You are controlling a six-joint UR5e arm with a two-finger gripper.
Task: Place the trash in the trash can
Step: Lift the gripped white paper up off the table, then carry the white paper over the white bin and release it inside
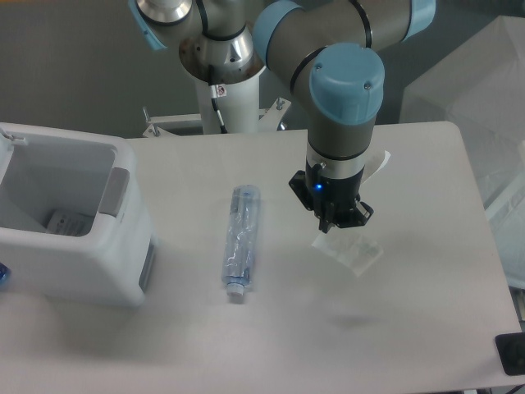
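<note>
Gripper (331, 227) points down over the right half of the table (426, 328), jaws clamped on the top edge of the plastic bag (349, 249), which hangs below them. Bottle (242, 241) lies flat mid-table, white cap toward the near edge. Trash can (78, 217) stands at far left, open top up, well apart from the bag.

Clear bluish bottle (242, 238) with white cap, see-through whitish bag (351, 251), white trash can (82, 246) with grey panel, pale grey table (410, 328).
</note>
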